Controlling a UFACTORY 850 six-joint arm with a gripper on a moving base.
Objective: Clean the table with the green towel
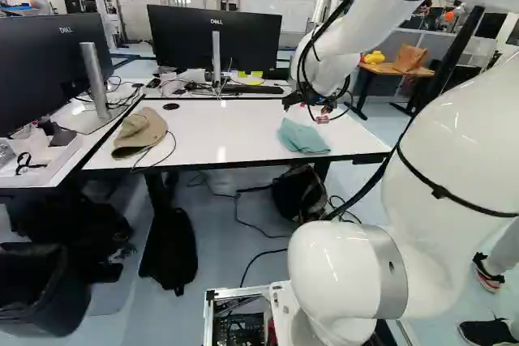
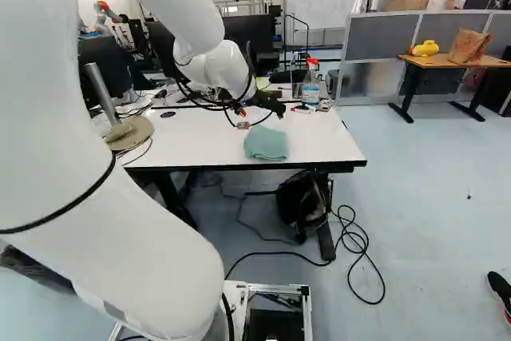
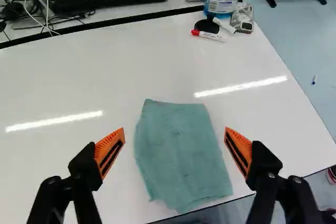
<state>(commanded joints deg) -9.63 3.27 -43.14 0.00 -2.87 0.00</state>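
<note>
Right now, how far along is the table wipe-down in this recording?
Early stage, it seems. Done: the open gripper is lined up with the green towel, one finger toward each side. In hand: nothing; the towel lies on the white table near its edge. Left: gripping the towel and, most likely, all the wiping.

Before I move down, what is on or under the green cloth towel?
Nothing shows on top of the green cloth towel. Beneath it is the white, glossy tabletop; anything flat between is hidden.
</note>
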